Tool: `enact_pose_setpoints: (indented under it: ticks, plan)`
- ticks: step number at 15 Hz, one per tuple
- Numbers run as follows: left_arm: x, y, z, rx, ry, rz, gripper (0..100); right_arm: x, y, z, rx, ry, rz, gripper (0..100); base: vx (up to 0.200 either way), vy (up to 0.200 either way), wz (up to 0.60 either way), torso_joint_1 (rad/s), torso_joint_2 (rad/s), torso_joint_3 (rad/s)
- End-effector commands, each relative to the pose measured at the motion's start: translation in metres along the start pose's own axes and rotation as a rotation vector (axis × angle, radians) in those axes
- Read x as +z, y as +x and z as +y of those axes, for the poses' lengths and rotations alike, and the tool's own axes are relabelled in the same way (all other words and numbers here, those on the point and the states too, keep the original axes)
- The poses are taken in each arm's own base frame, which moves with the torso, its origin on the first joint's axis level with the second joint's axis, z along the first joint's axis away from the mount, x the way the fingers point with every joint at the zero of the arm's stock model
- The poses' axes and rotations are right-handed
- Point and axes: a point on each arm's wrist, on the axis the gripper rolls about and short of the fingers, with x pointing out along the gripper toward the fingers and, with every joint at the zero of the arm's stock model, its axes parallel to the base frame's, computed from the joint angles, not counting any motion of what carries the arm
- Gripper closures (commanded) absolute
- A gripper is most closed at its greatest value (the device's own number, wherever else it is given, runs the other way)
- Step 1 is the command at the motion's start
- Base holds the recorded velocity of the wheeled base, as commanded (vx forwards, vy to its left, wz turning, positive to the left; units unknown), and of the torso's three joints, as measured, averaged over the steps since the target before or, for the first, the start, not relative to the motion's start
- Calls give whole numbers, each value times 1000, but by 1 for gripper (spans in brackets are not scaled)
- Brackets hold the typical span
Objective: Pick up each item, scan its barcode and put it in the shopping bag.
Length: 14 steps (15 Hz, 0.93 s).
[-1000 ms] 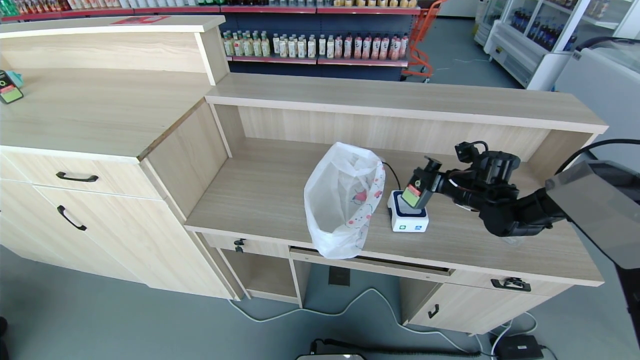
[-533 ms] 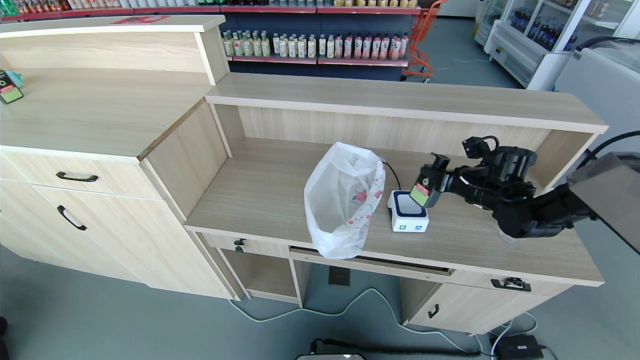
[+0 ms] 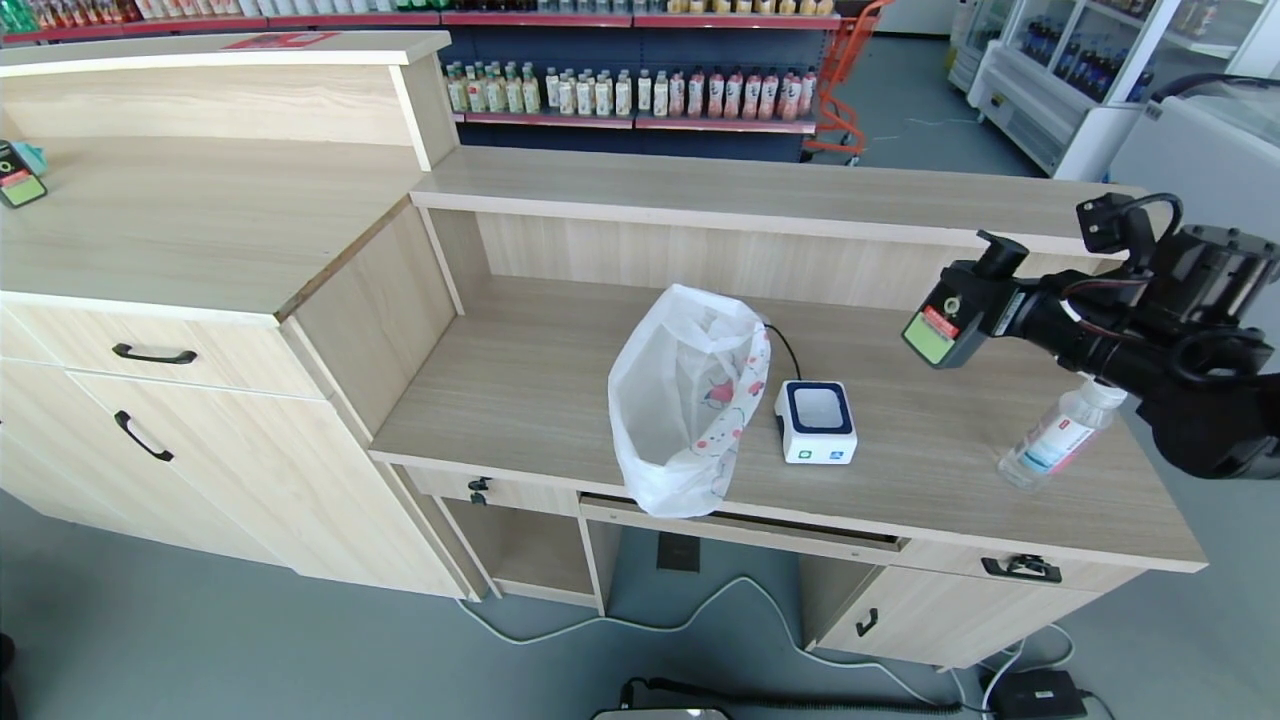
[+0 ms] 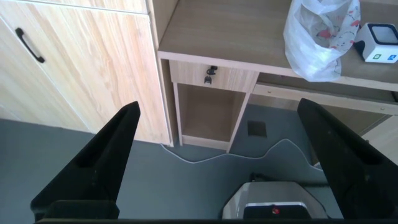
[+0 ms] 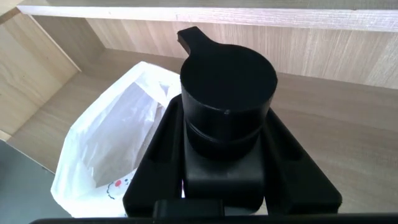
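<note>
Black container (image 3: 950,322), with a red-and-green label on its side, hangs in the air up and to the right of the scanner (image 3: 817,421), well apart from it and tilted toward its side. The right gripper (image 3: 1003,308) has its jaws clenched on the container's body. In the right wrist view the container (image 5: 227,93) sits between the jaws, round lid toward the camera. Shopping bag (image 3: 690,400), white with a printed pattern, stands open-mouthed just left of the scanner; contact cannot be told. Clear bottle (image 3: 1052,437) with a white cap stands on the table (image 3: 540,390) well right of the scanner, under the right arm. Left gripper (image 4: 217,109): jaws released, nothing between them, over the floor, high and left of the scanner.
</note>
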Motion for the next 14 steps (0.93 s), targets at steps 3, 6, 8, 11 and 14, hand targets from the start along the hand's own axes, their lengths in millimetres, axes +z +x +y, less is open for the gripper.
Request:
enact_pose_setpoints:
  ticks: [3,6,8,11,14]
  plan:
    - [0,0,0,0,0,0,0,12,-6,4,5,-14,-27,100,0,0,0,0,0,0]
    - [0,0,0,-3,0,3,0,9,-5,4,3,-11,-18,100,0,0,0,0,0,0]
    - [0,0,0,-3,1,1,0,9,-5,5,4,-11,-17,100,0,0,0,0,0,0]
    - [0,0,0,-3,0,3,0,10,-5,6,8,-13,-21,100,0,0,0,0,0,0]
    - [0,0,0,-3,0,1,0,7,-7,7,8,-7,-11,100,0,0,0,0,0,0]
